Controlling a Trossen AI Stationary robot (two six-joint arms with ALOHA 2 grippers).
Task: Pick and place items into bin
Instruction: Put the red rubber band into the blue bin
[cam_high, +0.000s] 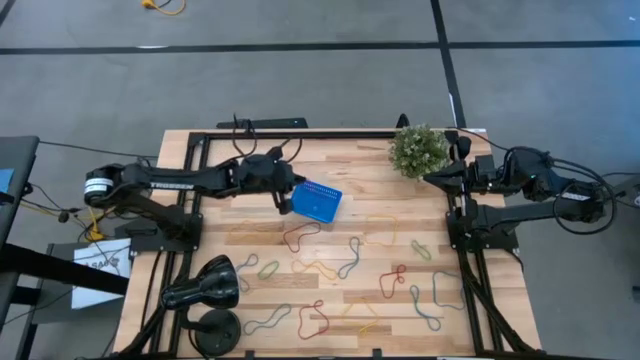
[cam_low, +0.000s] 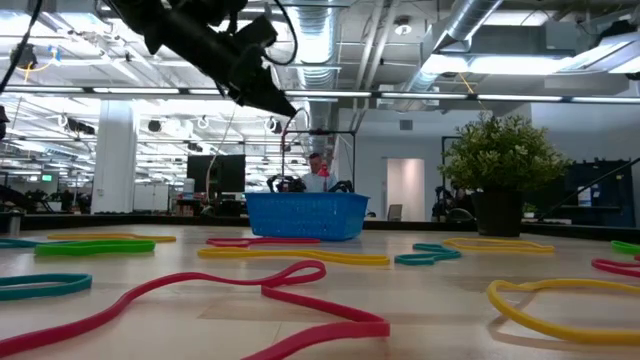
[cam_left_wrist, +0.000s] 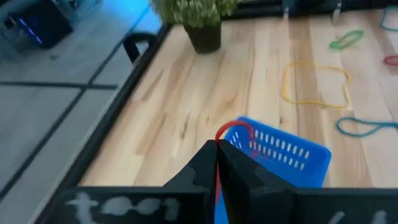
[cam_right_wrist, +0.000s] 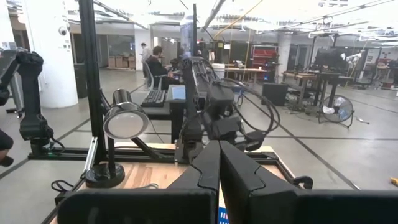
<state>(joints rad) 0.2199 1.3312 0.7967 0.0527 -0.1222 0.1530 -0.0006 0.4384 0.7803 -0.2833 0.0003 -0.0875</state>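
Left tool (cam_left_wrist: 216, 163) – red loop (cam_left_wrist: 235, 132) pinched – above blue bin (cam_high: 317, 200)

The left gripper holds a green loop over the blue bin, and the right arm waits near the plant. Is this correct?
Not quite: the loop is red, not green. The left wrist view shows the left gripper with its fingers shut on a red loop just above the blue bin. The rest stands: in the high view the right gripper waits beside the potted plant.
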